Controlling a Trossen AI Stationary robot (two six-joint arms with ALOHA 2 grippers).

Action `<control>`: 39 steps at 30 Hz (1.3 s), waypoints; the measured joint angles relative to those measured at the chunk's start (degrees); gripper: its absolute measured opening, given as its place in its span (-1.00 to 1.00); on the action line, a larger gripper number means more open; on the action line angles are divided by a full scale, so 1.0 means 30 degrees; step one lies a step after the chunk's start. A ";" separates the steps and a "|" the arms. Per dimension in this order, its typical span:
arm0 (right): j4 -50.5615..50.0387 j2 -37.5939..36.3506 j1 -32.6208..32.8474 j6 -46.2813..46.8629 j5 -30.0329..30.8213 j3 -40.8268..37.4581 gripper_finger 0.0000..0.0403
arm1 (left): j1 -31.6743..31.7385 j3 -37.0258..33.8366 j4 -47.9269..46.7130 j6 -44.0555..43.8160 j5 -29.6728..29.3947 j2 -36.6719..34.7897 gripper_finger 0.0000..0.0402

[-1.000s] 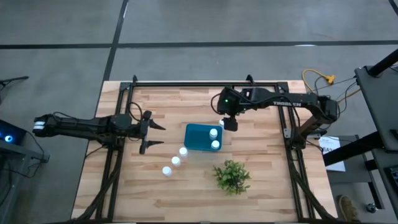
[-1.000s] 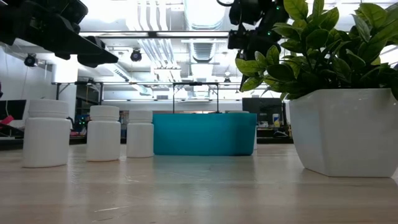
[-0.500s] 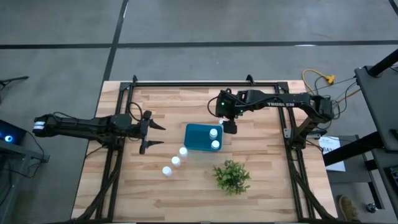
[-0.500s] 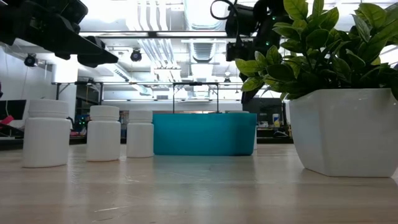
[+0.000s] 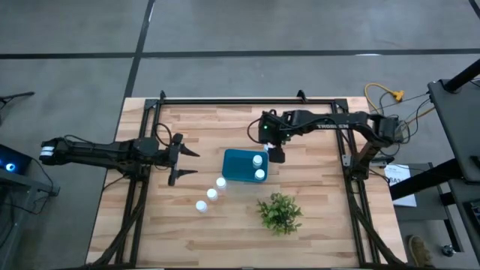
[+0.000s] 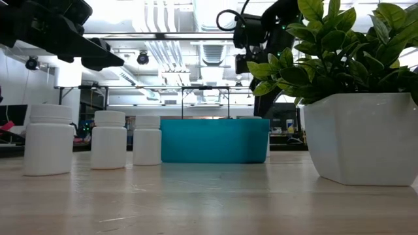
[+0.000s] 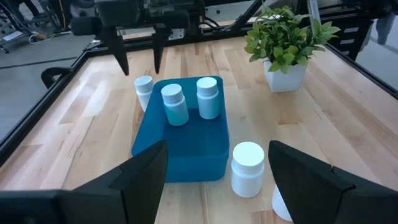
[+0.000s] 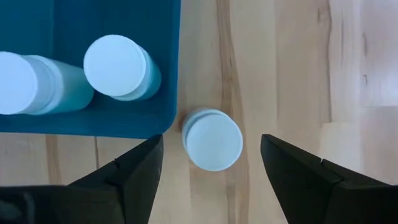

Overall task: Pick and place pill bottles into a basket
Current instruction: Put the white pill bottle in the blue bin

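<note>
The teal basket point(image 5: 241, 166) sits mid-table with two white pill bottles point(image 5: 257, 160) point(image 5: 260, 174) standing in it. A third bottle point(image 8: 212, 138) stands on the table just outside the basket's wall; it also shows in the left wrist view point(image 7: 143, 89). My right gripper point(image 8: 210, 142) is open above that bottle, one finger on either side, touching nothing. Three more bottles point(image 5: 221, 182) point(image 5: 212, 194) point(image 5: 201, 205) stand in a slanting row left of the basket. My left gripper point(image 5: 189, 163) is open and empty, left of the basket.
A green plant in a white pot point(image 5: 280, 213) stands near the basket's near right corner and fills the right of the low view point(image 6: 356, 98). A black frame point(image 5: 225, 100) runs round the table's edges. Bare wood lies at the table's near and far left.
My right gripper has moved down over the bottle beside the basket. Its fingers stay open. The bottles and the basket have kept still.
</note>
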 joint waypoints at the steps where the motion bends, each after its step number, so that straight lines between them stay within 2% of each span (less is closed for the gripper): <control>1: 0.0003 0.0055 0.0000 -0.0047 -0.0033 0.0000 0.28 | 0.0000 0.0000 0.0006 0.0000 0.0000 -0.0003 0.30; 39: 0.1028 0.0220 -0.0386 -0.0568 -0.0479 -0.0806 0.24 | -0.0007 -0.0006 0.0006 -0.0015 0.0001 -0.0006 0.30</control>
